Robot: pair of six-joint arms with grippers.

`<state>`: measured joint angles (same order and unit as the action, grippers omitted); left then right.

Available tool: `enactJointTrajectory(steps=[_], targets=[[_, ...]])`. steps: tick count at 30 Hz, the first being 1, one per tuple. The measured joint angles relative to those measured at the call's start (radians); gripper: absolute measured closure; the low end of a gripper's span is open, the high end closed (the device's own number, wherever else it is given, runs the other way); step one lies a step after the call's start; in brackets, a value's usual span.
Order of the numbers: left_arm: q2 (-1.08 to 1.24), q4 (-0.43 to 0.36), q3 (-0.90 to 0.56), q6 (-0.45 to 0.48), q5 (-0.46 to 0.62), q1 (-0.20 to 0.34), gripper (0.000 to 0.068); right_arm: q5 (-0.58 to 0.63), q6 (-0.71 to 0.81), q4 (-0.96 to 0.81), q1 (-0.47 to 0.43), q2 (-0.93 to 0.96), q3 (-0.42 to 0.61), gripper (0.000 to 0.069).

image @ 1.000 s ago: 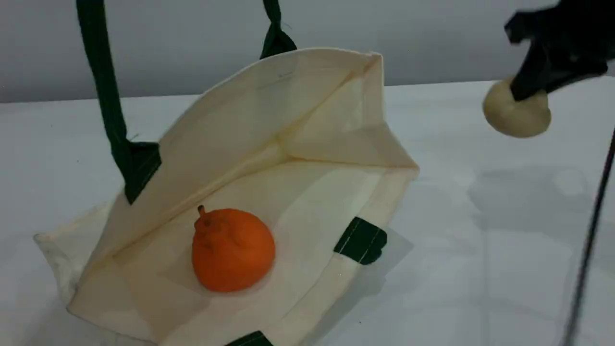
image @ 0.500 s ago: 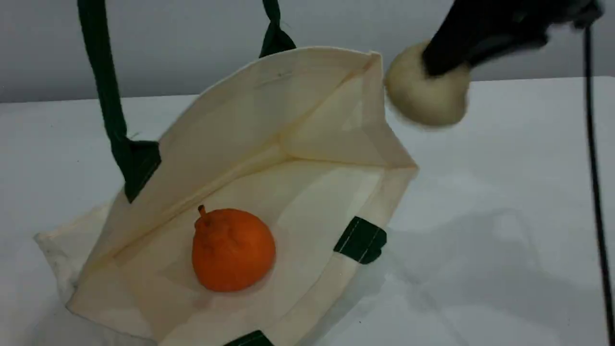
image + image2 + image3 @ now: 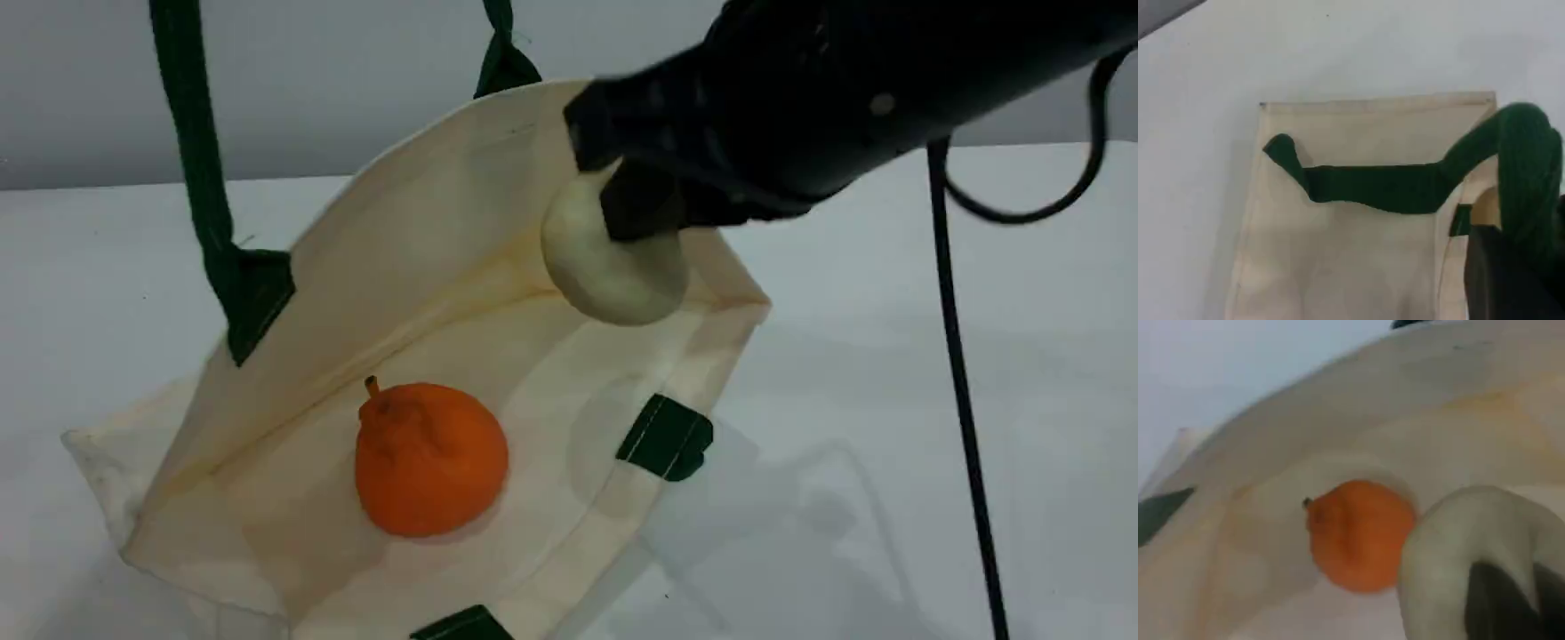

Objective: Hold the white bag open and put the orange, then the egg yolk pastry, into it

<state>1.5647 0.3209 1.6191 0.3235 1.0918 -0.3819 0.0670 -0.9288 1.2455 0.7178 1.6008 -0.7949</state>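
The white bag (image 3: pixel 427 231) lies on the table with its mouth held wide, one dark green handle (image 3: pixel 191 133) pulled up out of the top of the scene view. The orange (image 3: pixel 431 458) rests inside on the lower panel. My right gripper (image 3: pixel 642 212) is shut on the egg yolk pastry (image 3: pixel 605 276), hanging over the bag's right inner corner. The right wrist view looks past the pastry (image 3: pixel 1458 540) down at the orange (image 3: pixel 1358 533). In the left wrist view my left gripper (image 3: pixel 1511 280) is shut on the green handle (image 3: pixel 1378 187) above the bag (image 3: pixel 1338 267).
A black cable (image 3: pixel 956 356) hangs from the right arm down over the white table (image 3: pixel 889 427) to the bag's right. A grey wall runs behind the table.
My right gripper has carried the pastry leftward, from above the table's right side to over the bag's opening. The bag and the orange have barely shifted.
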Motion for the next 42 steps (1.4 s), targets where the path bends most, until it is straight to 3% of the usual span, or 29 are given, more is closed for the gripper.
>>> enactJointTrajectory(steps=[12, 19, 30, 42], targets=[[0.0, 0.029, 0.0, 0.001, 0.003, 0.0, 0.0596, -0.107, 0.011, 0.038, 0.162, 0.198, -0.118, 0.0654], [0.0, 0.046, 0.0, 0.005, 0.026, 0.0, 0.0596, -0.174, 0.008, 0.032, 0.161, 0.294, -0.194, 0.0654], [0.0, 0.05, 0.0, 0.005, 0.058, 0.0, 0.0596, -0.173, 0.007, 0.023, 0.16, 0.402, -0.318, 0.0654], [0.0, 0.078, 0.0, 0.02, 0.067, 0.0, 0.0596, -0.376, 0.009, 0.01, 0.159, 0.479, -0.33, 0.0654]])
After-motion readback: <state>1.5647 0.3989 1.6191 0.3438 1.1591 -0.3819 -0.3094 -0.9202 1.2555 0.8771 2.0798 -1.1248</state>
